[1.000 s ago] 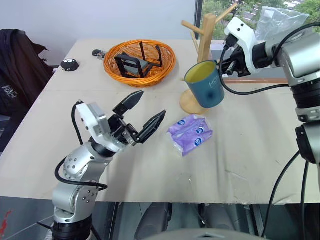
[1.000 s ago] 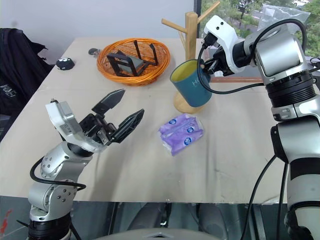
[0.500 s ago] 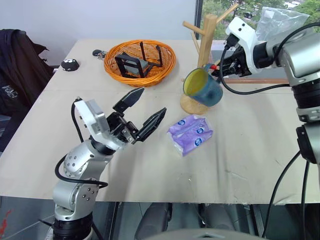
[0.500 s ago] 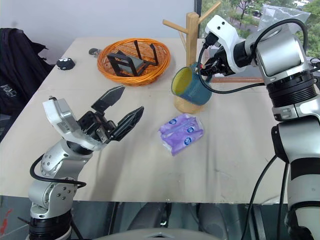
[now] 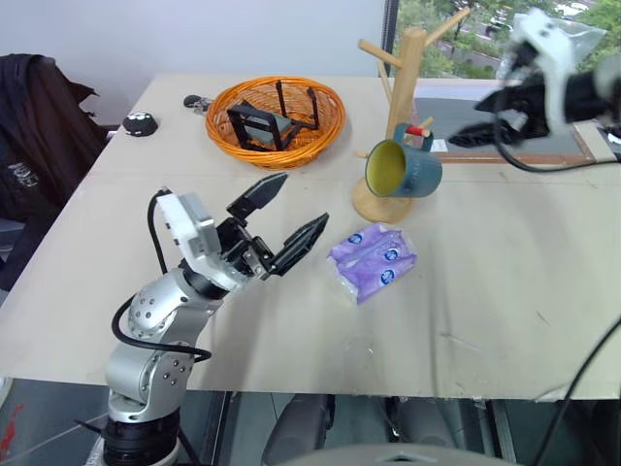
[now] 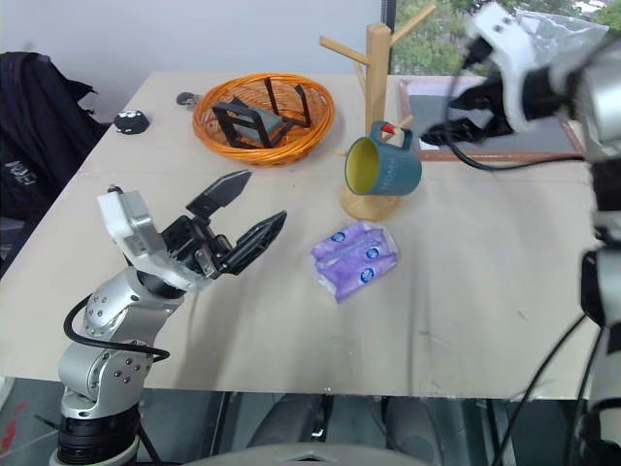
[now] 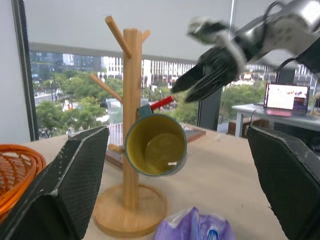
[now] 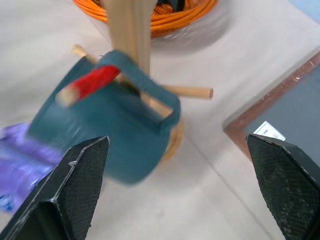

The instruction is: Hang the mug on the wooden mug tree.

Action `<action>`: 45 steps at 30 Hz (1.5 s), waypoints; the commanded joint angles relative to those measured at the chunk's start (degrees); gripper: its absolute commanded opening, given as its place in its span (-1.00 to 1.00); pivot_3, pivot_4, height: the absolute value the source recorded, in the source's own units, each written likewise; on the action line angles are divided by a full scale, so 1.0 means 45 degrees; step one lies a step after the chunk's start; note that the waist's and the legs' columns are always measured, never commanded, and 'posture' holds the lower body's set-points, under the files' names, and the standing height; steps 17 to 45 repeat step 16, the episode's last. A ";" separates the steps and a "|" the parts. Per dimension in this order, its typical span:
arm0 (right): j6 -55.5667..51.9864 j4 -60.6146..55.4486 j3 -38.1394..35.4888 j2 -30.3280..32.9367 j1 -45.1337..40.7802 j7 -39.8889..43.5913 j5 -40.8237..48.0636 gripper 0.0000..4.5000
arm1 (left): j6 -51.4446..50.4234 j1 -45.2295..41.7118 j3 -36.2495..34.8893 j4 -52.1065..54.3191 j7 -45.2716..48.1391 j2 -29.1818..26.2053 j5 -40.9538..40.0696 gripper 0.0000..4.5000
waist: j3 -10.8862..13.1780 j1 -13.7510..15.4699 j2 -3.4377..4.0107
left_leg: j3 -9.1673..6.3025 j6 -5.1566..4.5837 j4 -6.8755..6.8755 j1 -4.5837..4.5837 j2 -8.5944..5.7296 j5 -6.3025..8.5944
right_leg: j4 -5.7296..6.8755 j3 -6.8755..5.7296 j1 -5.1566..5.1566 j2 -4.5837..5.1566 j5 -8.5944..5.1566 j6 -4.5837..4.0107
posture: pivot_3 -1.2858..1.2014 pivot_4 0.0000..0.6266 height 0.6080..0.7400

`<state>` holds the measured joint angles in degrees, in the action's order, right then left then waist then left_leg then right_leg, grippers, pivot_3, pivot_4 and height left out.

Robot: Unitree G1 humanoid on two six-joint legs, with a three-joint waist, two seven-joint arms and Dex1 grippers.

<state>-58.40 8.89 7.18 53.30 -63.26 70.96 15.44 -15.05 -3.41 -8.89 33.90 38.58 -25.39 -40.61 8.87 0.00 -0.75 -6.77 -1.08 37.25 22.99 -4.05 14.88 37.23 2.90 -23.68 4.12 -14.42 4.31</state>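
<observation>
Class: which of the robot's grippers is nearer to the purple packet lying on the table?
Left. The left gripper hovers open just beside the purple packet, on its left. The right gripper is open far beyond it, past the mug hanging on the wooden mug tree.

A broad beige table (image 5: pixel 505 291) carries the scene. The wooden mug tree (image 5: pixel 400 116) stands on its round base near the far right side. To its left sits an orange wicker basket (image 5: pixel 275 118) holding black frames. A purple plastic packet (image 5: pixel 370 260) lies flat in front of the tree's base. At the far left corner rest a small black object (image 5: pixel 140 123) and another small dark item (image 5: pixel 197 101). A dark, brown-framed panel (image 5: pixel 514 146) lies along the far right edge.
</observation>
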 commanded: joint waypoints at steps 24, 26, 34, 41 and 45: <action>0.9080 -0.4567 -0.6173 -0.5154 1.5569 -0.2601 0.1657 0.97 | -0.0735 0.4243 0.0399 -0.1330 0.0179 -0.2667 0.3487 1.00 | -0.0006 -0.0146 0.0022 | 0.0070 -0.0063 -0.0004 -0.0272 0.0017 0.0036 | 0.0062 0.0048 0.0215 -0.0034 0.0015 -0.0007 | 0.03 -0.52 1.00; 0.9080 -0.4567 -0.6173 -0.5154 1.5569 -0.2601 0.1657 0.97 | -0.0735 0.4243 0.0399 -0.1330 0.0179 -0.2667 0.3487 1.00 | -0.0006 -0.0146 0.0022 | 0.0070 -0.0063 -0.0004 -0.0272 0.0017 0.0036 | 0.0062 0.0048 0.0215 -0.0034 0.0015 -0.0007 | 0.03 -0.52 1.00; 0.9080 -0.4567 -0.6173 -0.5154 1.5569 -0.2601 0.1657 0.97 | -0.0735 0.4243 0.0399 -0.1330 0.0179 -0.2667 0.3487 1.00 | -0.0006 -0.0146 0.0022 | 0.0070 -0.0063 -0.0004 -0.0272 0.0017 0.0036 | 0.0062 0.0048 0.0215 -0.0034 0.0015 -0.0007 | 0.03 -0.52 1.00; 0.9080 -0.4567 -0.6173 -0.5154 1.5569 -0.2601 0.1657 0.97 | -0.0735 0.4243 0.0399 -0.1330 0.0179 -0.2667 0.3487 1.00 | -0.0006 -0.0146 0.0022 | 0.0070 -0.0063 -0.0004 -0.0272 0.0017 0.0036 | 0.0062 0.0048 0.0215 -0.0034 0.0015 -0.0007 | 0.03 -0.52 1.00; 0.9080 -0.4567 -0.6173 -0.5154 1.5569 -0.2601 0.1657 0.97 | -0.0735 0.4243 0.0399 -0.1330 0.0179 -0.2667 0.3487 1.00 | -0.0006 -0.0146 0.0022 | 0.0070 -0.0063 -0.0004 -0.0272 0.0017 0.0036 | 0.0062 0.0048 0.0215 -0.0034 0.0015 -0.0007 | 0.03 -0.52 1.00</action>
